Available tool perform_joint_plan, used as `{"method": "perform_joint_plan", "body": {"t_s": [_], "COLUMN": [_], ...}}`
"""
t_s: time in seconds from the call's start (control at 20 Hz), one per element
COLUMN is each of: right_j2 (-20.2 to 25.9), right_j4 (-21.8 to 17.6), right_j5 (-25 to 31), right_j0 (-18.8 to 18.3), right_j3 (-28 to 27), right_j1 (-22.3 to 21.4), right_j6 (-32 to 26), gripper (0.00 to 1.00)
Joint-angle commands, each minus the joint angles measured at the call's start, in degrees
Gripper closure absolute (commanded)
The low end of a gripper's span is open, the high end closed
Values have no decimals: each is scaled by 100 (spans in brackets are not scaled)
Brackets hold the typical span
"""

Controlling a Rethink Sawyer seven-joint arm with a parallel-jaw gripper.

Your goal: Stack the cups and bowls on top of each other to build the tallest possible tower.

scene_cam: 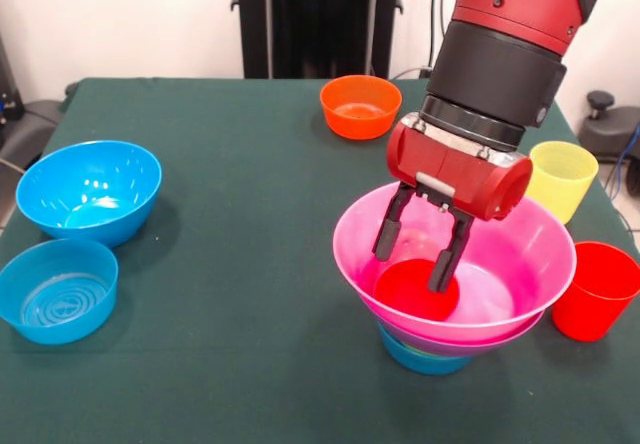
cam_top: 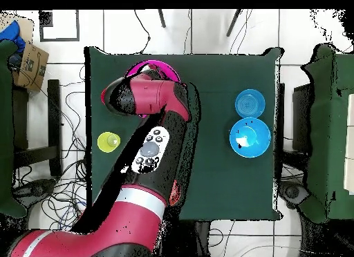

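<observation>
The tower stands at the front right: a wide pink bowl (scene_cam: pixel 500 264) on a purple rim (scene_cam: pixel 480 344), with a small blue bowl (scene_cam: pixel 425 356) at its base. A red cup (scene_cam: pixel 412 299) sits inside the pink bowl. My gripper (scene_cam: pixel 410 269) hangs in the pink bowl right over that cup, its fingers (scene_cam: pixel 387 232) spread and holding nothing. A yellow cup (scene_cam: pixel 562 179) and a second red cup (scene_cam: pixel 595 289) stand right of the tower. In the overhead view my arm covers the gripper and most of the pink bowl (cam_top: pixel 160 64). The lime green bowl is out of view.
A small orange bowl (scene_cam: pixel 360 106) sits at the back middle. A big blue bowl (scene_cam: pixel 88 189) and a smaller blue bowl (scene_cam: pixel 57 289) sit at the left, and both show in the overhead view (cam_top: pixel 249 138) (cam_top: pixel 249 102). The yellow cup (cam_top: pixel 108 141) shows there too.
</observation>
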Motion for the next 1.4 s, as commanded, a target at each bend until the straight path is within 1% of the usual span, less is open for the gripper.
{"method": "perform_joint_plan", "body": {"t_s": [0.05, 0.2, 0.3, 0.4, 0.5, 0.65, 0.75, 0.95, 1.2, 1.4], "right_j2": [515, 670, 845, 978, 1004, 1072, 1156, 1444, 1888, 2237], "right_j4": [61, 2, -57, -94, -123, -183, -243, -412, -633, -870], "right_j5": [336, 344, 406, 640, 952, 1267, 1349, 1288, 1027, 814], "right_j0": [-96, -229, -369, -477, -533, -633, -753, -1081, -1549, -1859], "right_j3": [251, 426, 637, 911, 1137, 1337, 1385, 1515, 1809, 1956], "right_j1": [-255, -463, -741, -1136, -1523, -1892, -2019, -2161, -2316, -2358], "right_j6": [330, 91, -176, -455, -647, -861, -1003, -1331, -1742, -1881], "gripper": [0, 0, 0, 0, 0, 0, 0, 0, 0, 0]}}
